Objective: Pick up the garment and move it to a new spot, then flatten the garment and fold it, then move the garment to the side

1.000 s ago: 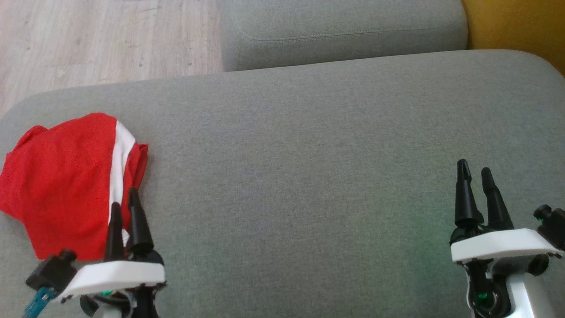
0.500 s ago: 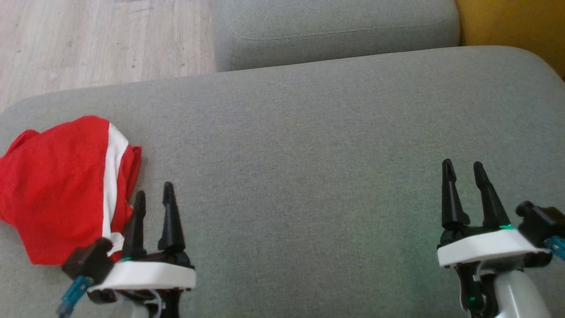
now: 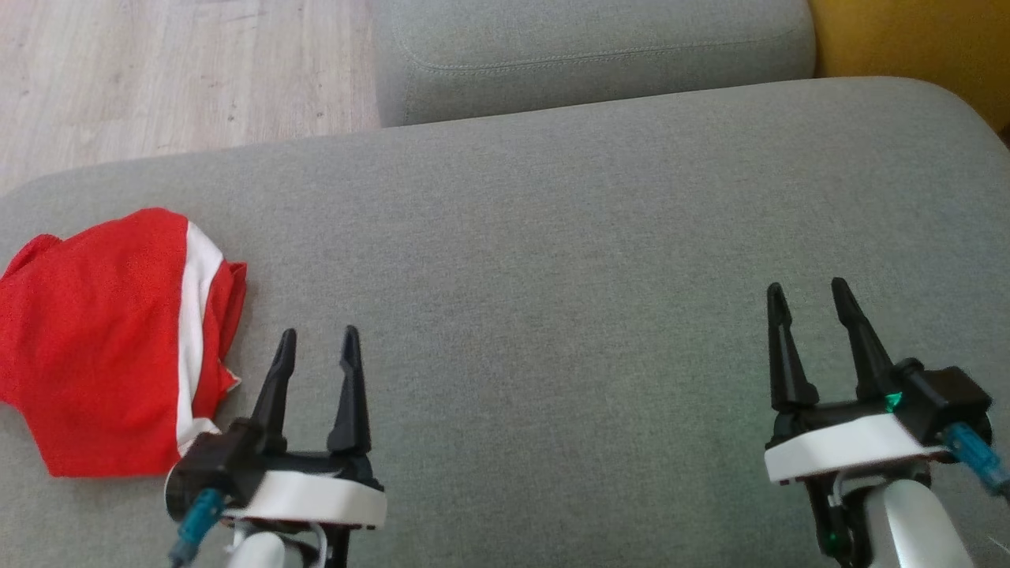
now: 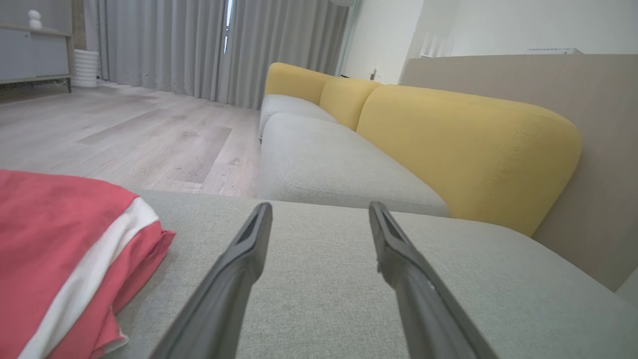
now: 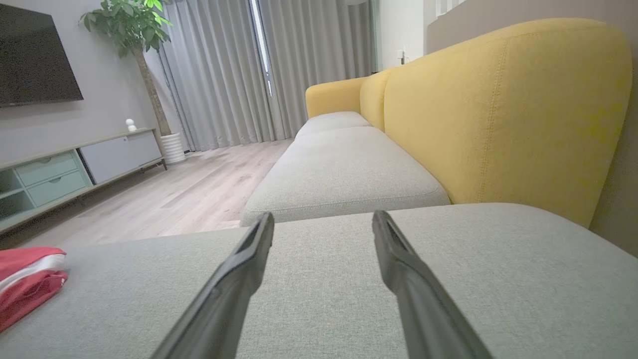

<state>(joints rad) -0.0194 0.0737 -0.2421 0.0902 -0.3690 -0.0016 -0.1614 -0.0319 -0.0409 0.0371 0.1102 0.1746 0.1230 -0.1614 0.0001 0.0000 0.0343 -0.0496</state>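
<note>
Garment is lying folded near the sofa cushion's left end, just beside the left jaws; both pairs are standing open, empty. Any leftward arm swing is risking snagging and unfolding it.

The left claw has drawn off the edge of the red cloth garment with a white stripe and now stands just beside it, over the bare grey fabric sofa cushion. The right claw has edged slightly inward. Both wrists have turned, showing their fingers spread side by side.
</note>
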